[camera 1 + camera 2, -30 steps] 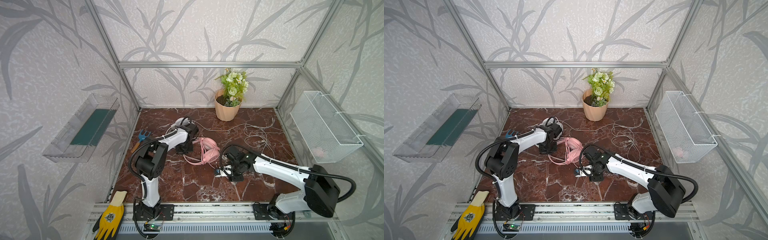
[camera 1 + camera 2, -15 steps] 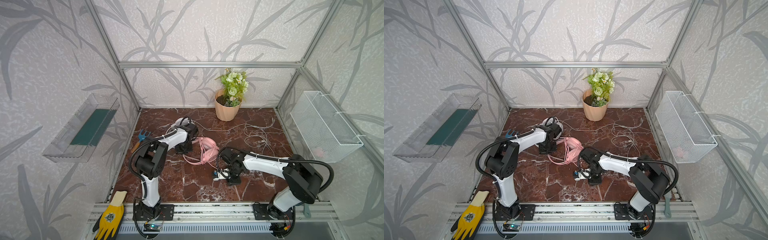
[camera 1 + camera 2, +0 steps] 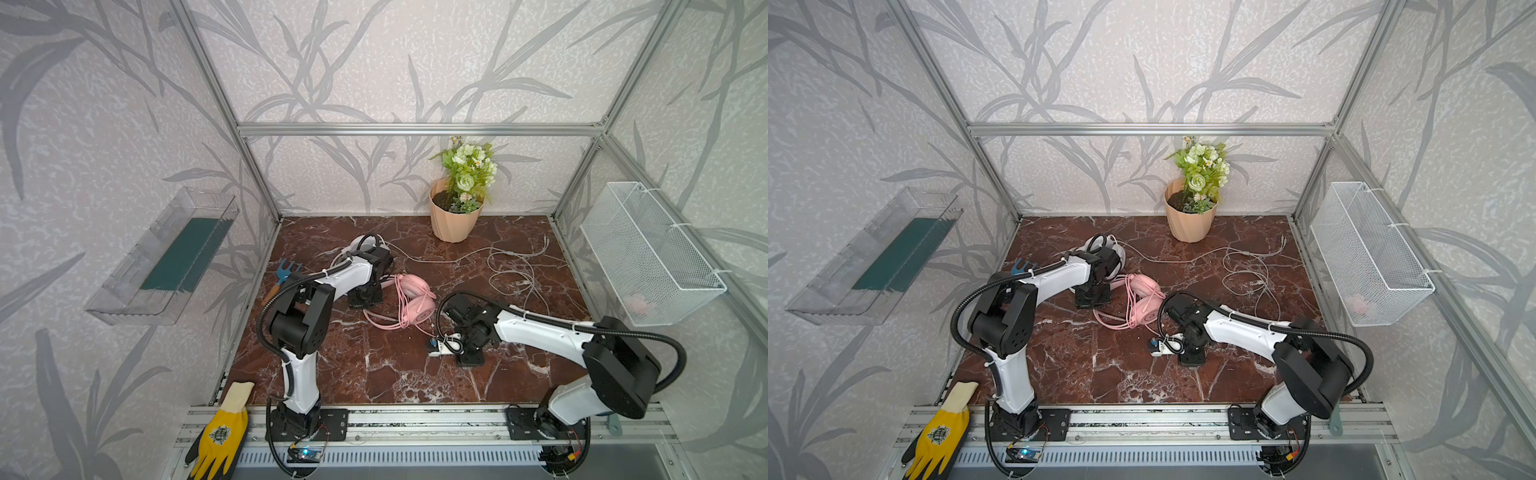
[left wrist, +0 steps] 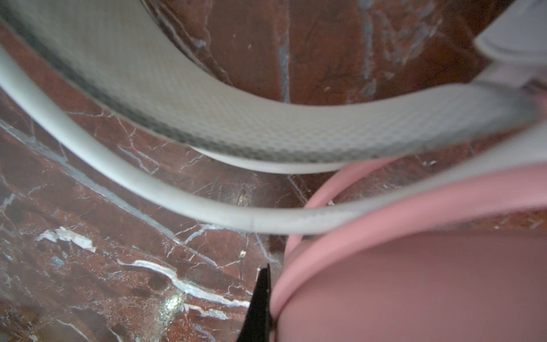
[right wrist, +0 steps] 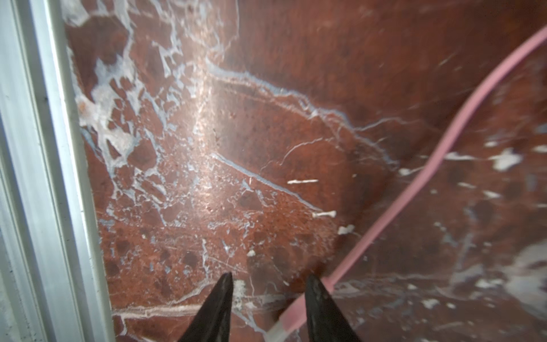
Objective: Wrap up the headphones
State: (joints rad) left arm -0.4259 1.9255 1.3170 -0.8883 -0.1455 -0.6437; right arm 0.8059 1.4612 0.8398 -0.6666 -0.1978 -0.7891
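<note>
The right hand [image 5: 268, 284] sits low over the bench [image 5: 236, 148] with its two fingers apart, gripping nothing. The pale tip of the pink cable [image 5: 438, 148] lies in the gap, close against one finger. From there the cable runs away slantwise, so it crosses the gap at an angle rather than squarely. In both top views it leads to the pink headset [image 3: 415, 297], which lies between the arms, nearer the left one. The left hand [image 4: 262, 296] is closed, its tip just beside that headset; whether it pinches anything I cannot tell. The white headset [image 3: 359, 245] lies just behind the left arm, and the white cable [image 3: 511, 274] sprawls over the back right of the bench. By my judgement the right hand is the one placed to take the pink cable's end.
</note>
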